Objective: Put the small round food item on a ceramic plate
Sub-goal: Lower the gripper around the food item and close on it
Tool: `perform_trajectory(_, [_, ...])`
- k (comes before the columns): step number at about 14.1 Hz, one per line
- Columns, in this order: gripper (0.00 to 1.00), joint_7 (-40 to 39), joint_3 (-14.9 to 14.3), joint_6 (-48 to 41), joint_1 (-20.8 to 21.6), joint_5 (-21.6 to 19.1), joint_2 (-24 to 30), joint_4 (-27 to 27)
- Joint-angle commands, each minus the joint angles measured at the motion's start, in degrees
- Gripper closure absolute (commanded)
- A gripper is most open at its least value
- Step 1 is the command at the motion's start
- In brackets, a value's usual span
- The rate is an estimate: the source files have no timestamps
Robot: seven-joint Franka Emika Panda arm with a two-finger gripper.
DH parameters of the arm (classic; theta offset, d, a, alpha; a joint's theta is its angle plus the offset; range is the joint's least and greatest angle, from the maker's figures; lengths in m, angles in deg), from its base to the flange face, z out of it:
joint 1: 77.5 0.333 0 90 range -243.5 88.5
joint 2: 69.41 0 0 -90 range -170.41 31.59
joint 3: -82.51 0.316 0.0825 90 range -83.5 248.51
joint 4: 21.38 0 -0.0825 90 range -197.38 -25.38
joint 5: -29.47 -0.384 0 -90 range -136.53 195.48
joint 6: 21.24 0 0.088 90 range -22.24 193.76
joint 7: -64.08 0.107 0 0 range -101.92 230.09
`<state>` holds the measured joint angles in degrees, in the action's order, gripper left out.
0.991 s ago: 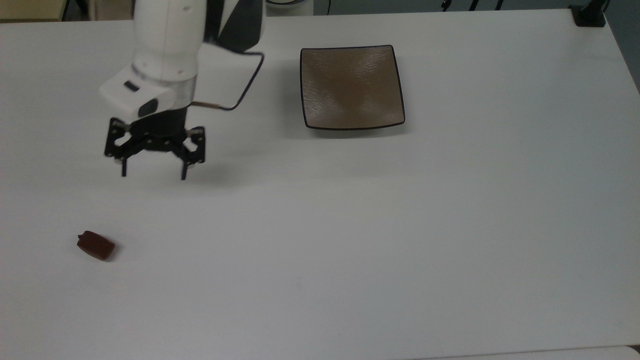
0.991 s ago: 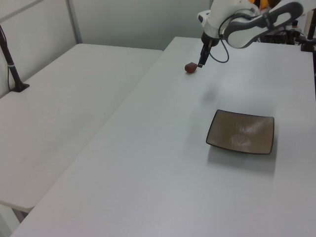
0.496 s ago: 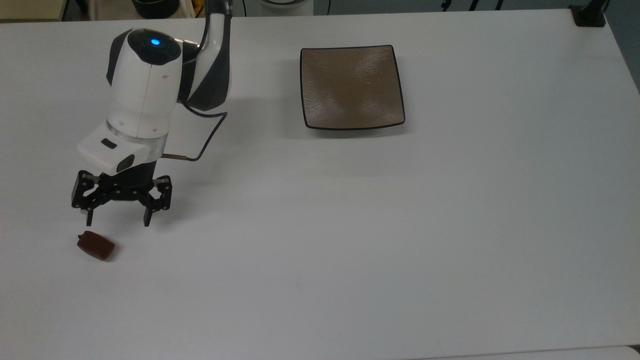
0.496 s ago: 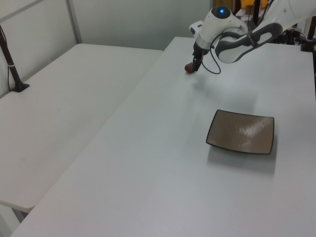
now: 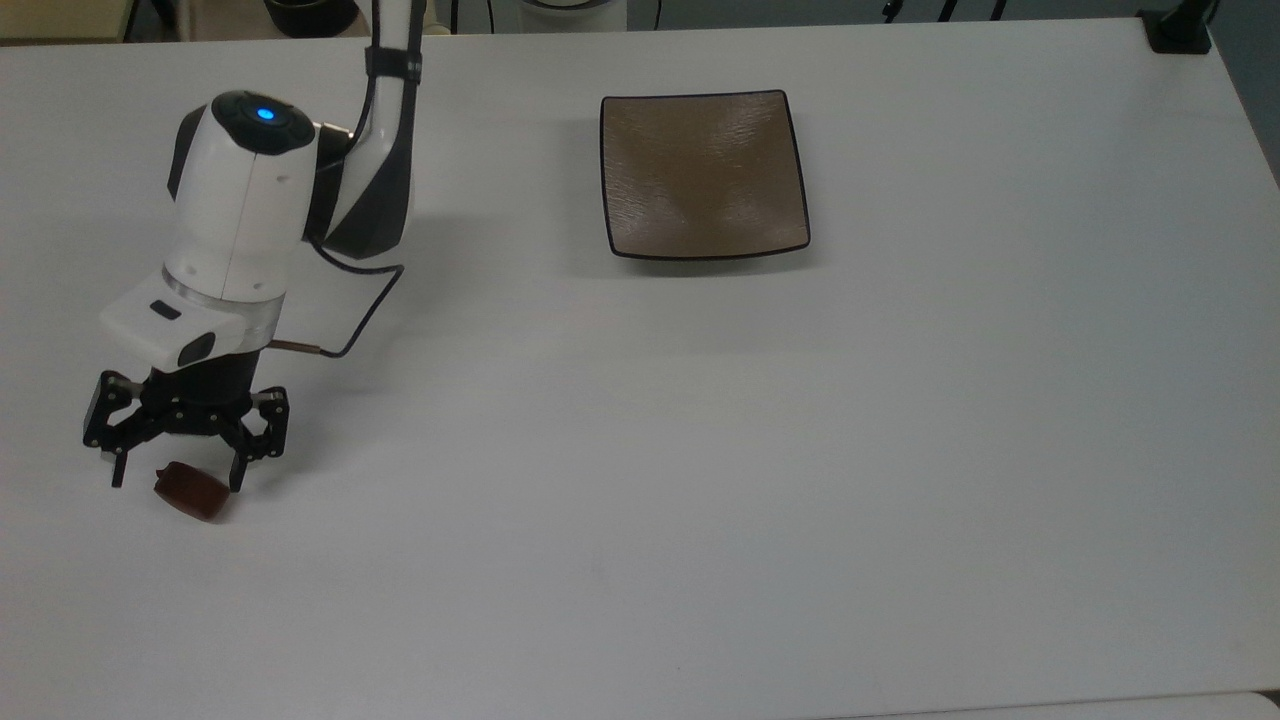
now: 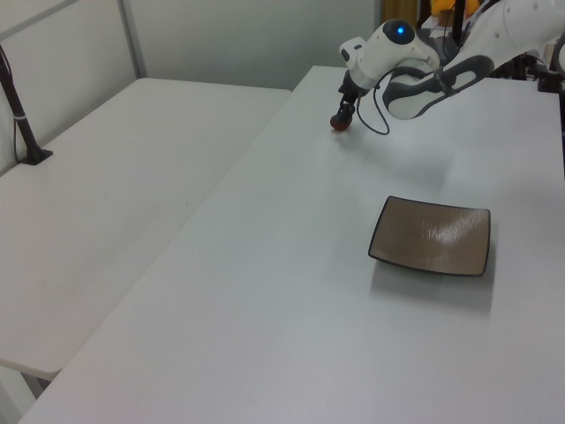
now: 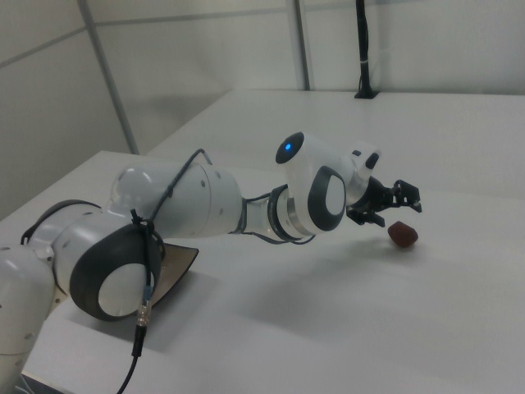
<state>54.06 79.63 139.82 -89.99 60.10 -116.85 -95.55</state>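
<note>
The small round food item (image 5: 193, 494), a dark reddish-brown lump, lies on the white table near the top view's left edge. My gripper (image 5: 177, 483) is open and points down over it, one fingertip on each side of the lump's far end. In the right view the gripper (image 7: 395, 211) hangs slightly above the lump (image 7: 403, 234), not touching it. The left view shows the gripper (image 6: 342, 112) just over the lump (image 6: 339, 124). The square brown ceramic plate (image 5: 703, 175) sits empty far off toward the top view's upper middle, also seen as the plate (image 6: 431, 237).
A black cable (image 5: 352, 318) loops from my wrist beside the arm. A black clamp base (image 5: 1178, 30) sits at the table's corner in the top view's upper right. A second white table (image 6: 115, 177) with a black post (image 6: 19, 110) adjoins in the left view's left.
My arm has swung from near the table's back toward the lump and come down, so the open fingers now flank it. The lump and plate have not moved.
</note>
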Motion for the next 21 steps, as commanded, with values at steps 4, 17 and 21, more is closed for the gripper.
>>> perform_trajectory(4, [0.05, -0.88, 0.42, 1.89, -0.43, 1.37, -6.61, 5.62])
perform_trajectory(17, [0.86, 5.61, 1.56, 1.28, -0.17, 3.92, -5.39, 3.78])
perform_trajectory(21, [0.86, 14.21, 4.10, 0.75, 0.36, 3.39, 2.15, -3.93])
